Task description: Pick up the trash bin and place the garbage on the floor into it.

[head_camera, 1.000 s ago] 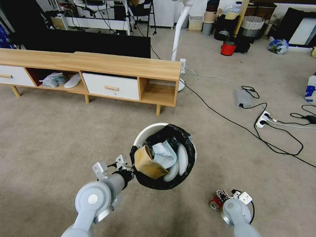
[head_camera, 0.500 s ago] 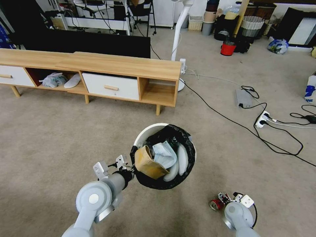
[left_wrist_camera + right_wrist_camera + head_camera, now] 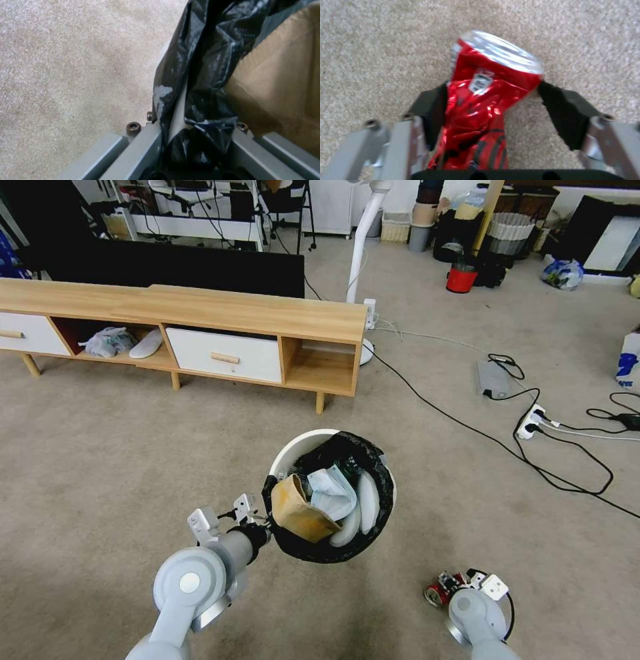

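Note:
The trash bin, white with a black liner, hangs above the floor. My left gripper is shut on its left rim; in the left wrist view the left gripper pinches the liner and white rim. Garbage fills the bin: a brown carton and a light-blue face mask and white plates. A crushed red can lies on the carpet at the lower right. My right gripper is down at it and closing, and in the right wrist view the can sits between the fingers, against one pad.
A long wooden cabinet stands ahead on the left. Black cables and a white power strip cross the carpet on the right. A lamp pole and a red bucket stand farther back.
My right arm has shifted slightly toward the near edge while staying at the red can. The bin and the left arm have hardly moved.

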Available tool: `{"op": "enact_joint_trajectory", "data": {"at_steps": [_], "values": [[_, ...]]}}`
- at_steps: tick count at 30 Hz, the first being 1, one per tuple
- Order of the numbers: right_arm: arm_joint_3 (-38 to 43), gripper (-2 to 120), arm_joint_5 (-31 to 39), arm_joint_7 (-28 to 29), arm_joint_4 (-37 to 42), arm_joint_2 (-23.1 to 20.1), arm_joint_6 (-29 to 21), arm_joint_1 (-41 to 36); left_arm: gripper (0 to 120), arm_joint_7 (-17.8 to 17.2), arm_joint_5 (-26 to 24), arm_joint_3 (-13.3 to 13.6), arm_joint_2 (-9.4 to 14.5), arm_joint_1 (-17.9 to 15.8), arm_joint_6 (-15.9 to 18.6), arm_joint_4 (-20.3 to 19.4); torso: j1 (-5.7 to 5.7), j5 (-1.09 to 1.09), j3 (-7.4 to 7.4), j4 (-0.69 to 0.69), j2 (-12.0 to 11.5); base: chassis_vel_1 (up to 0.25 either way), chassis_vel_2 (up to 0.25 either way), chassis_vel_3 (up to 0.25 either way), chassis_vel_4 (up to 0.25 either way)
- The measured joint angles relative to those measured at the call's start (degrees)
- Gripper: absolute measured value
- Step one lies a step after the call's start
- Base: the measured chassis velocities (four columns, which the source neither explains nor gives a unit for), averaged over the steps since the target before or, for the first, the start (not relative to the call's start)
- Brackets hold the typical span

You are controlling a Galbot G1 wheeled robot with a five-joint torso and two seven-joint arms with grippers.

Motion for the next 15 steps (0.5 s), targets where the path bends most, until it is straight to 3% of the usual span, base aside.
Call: {"op": "enact_joint_trajectory", "data": {"at_steps": [6, 7, 11, 15], "values": [[-0.01, 47, -0.01, 0.03, 0.03, -0.15, 0.01, 0.02, 0, 0.06, 0.11, 0.03, -0.12, 0.02, 0.0, 0.11, 0.0, 0.0, 0.0, -0.02, 0.0, 0.0, 0.0, 0.0, 0.0], [-0.18, 42, 0.12, -0.07, 0.06, -0.15, 0.0, 0.26, 0, 0.1, 0.13, 0.05, -0.17, 0.02, 0.0, 0.12, 0.0, 0.08, 0.0, 0.07, 0.0, 0.0, 0.0, 0.0, 0.0], [-0.42, 27, 0.25, -0.13, 0.12, -0.17, -0.02, 0.4, 0, 0.14, 0.22, 0.03, -0.27, 0.02, -0.01, 0.29, 0.0, 0.07, 0.01, 0.07, 0.0, 0.0, 0.0, 0.0, 0.0], [-0.47, 25, 0.26, -0.19, 0.08, -0.12, -0.03, 0.45, 0, 0.17, 0.22, 0.03, -0.38, -0.1, -0.01, 0.41, 0.0, 0.06, 0.01, 0.03, 0.0, 0.0, 0.0, 0.0, 0.0]]}}
